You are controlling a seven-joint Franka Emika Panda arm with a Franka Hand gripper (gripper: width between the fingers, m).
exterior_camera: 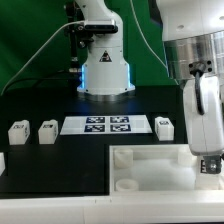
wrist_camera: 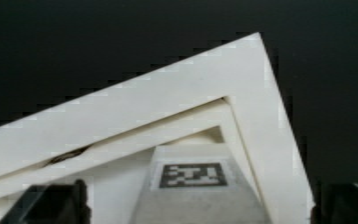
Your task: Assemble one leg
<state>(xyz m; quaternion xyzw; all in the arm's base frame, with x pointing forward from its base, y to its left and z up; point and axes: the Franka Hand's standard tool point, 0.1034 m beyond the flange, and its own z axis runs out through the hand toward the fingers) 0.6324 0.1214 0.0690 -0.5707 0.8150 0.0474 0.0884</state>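
Observation:
In the wrist view a white leg with a black-and-white tag stands inside a corner of the large white tray-like piece. My gripper is open, with a dark finger on each side of this leg and a gap on both sides. In the exterior view the gripper hangs over the right end of the tray-like piece and hides only the upper part of that leg. Three more legs lie on the black table: two at the exterior view's left and one at its right.
The marker board lies between the legs on the table. The robot's base stands behind it. A small white piece shows at the exterior view's left edge. A green backdrop closes the back.

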